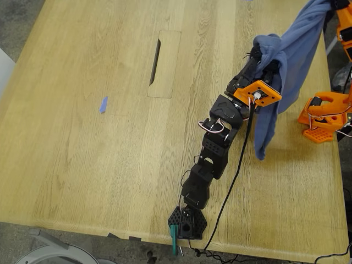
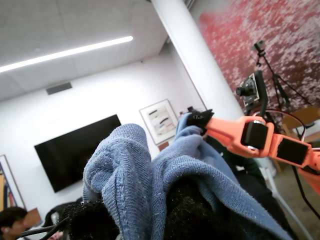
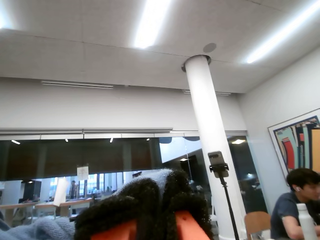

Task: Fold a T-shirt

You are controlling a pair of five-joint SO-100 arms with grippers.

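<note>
Big wooden table (image 1: 82,165) under us, and the T-shirt (image 1: 286,60) is hoisted clear above it, bunched between my first gripper's (image 2: 135,210) clenched fingers. My second gripper (image 3: 155,210) seems pinched on cloth too, though that's blurry.

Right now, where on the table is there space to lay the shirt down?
The widest bare wood lies between the tape scrap and the black arm, below the slot. The exterior view's right edge is crowded: the shirt hangs there beside an orange part.

T-shirt (image 1: 291,60) hangs above table (image 1: 82,165), exterior view's right.
</note>
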